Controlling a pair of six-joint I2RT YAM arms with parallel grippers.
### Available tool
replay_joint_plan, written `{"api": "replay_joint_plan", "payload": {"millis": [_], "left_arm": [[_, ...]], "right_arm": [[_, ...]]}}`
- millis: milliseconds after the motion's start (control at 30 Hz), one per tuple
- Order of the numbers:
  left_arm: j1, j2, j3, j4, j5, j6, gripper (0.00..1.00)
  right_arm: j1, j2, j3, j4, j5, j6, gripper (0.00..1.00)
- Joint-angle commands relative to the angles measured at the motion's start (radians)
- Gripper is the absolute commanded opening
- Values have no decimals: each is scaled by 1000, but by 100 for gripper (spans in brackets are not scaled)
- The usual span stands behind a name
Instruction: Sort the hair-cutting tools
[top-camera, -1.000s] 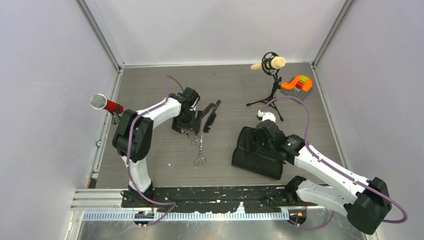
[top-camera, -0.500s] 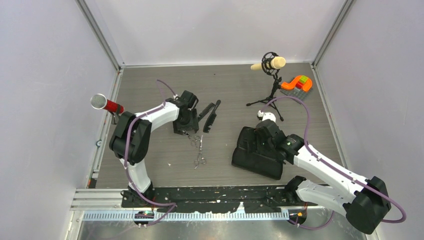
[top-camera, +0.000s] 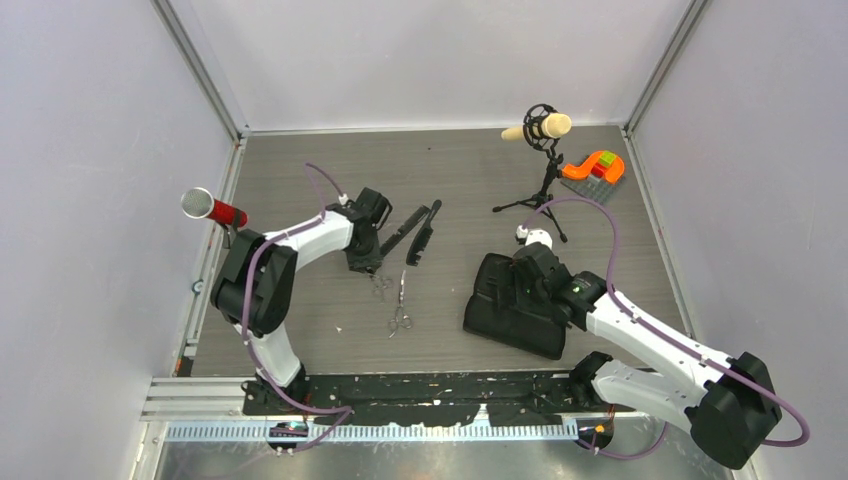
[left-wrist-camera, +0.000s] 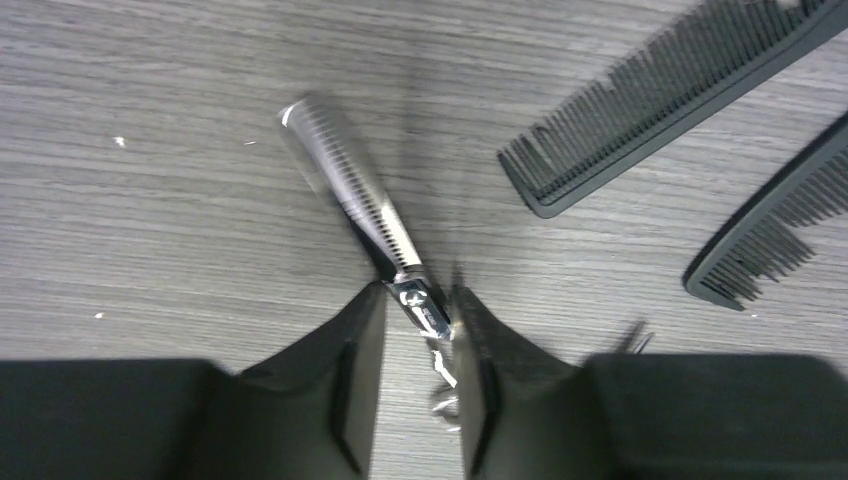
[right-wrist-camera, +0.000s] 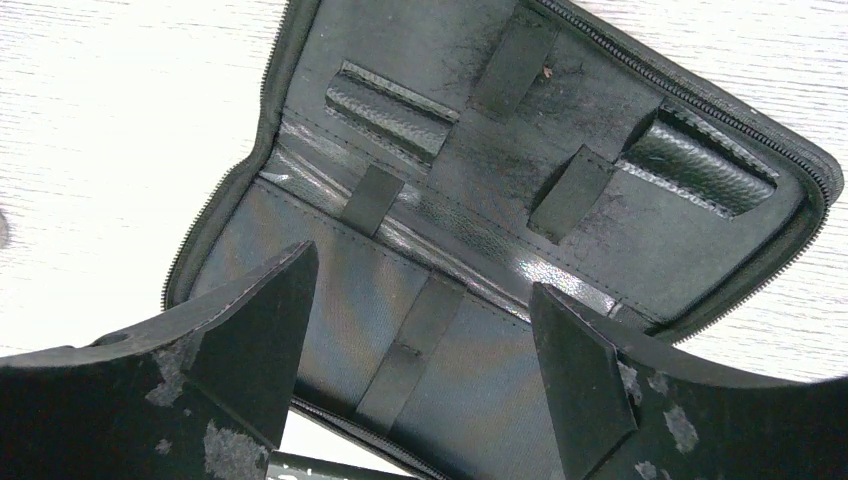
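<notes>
Left wrist view: left gripper (left-wrist-camera: 420, 295) nipped on the scissors (left-wrist-camera: 350, 185) at their pivot — blade blurred, so they may swivel free; right gripper (right-wrist-camera: 420, 272) gapes over the case (right-wrist-camera: 480, 130).

The left arm (top-camera: 315, 232) and right arm (top-camera: 650, 340) share one build: glossy white tubular links between bulky matte black joint housings, each trailed by a loose purple cable (top-camera: 598, 200). A tiny green light (top-camera: 577, 291) marks the right arm. The left gripper (left-wrist-camera: 418, 300) has smooth black tapered fingers (left-wrist-camera: 340, 380). The right gripper (right-wrist-camera: 420, 275) has broad black wedge-shaped fingers (right-wrist-camera: 240, 340) flecked with grey scuffs.
</notes>
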Motion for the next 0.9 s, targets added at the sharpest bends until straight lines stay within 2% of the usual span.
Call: {"api": "replay_joint_plan", "payload": {"millis": [0, 100, 233, 367, 467, 633, 867], "left_arm": [[7, -50, -30, -35, -38, 33, 25], [14, -78, -32, -39, -39, 57, 10], [14, -130, -33, -36, -50, 99, 0], [14, -197, -33, -43, -49, 150, 0], [14, -241, -37, -51, -36, 186, 0], [12, -335, -75, -22, 25, 243, 0], [9, -428, -101, -2, 106, 324, 0]], "right_arm": [[-9, -20, 1, 42, 9, -16, 86], [-14, -22, -4, 47, 5, -16, 86], [-21, -26, -6, 49, 6, -16, 86], [-54, -36, -5, 34, 37, -18, 88], [-133, -32, -1, 28, 16, -16, 88], [-255, 0, 3, 22, -46, 15, 89], [-352, 37, -19, 37, -16, 56, 92]]}}
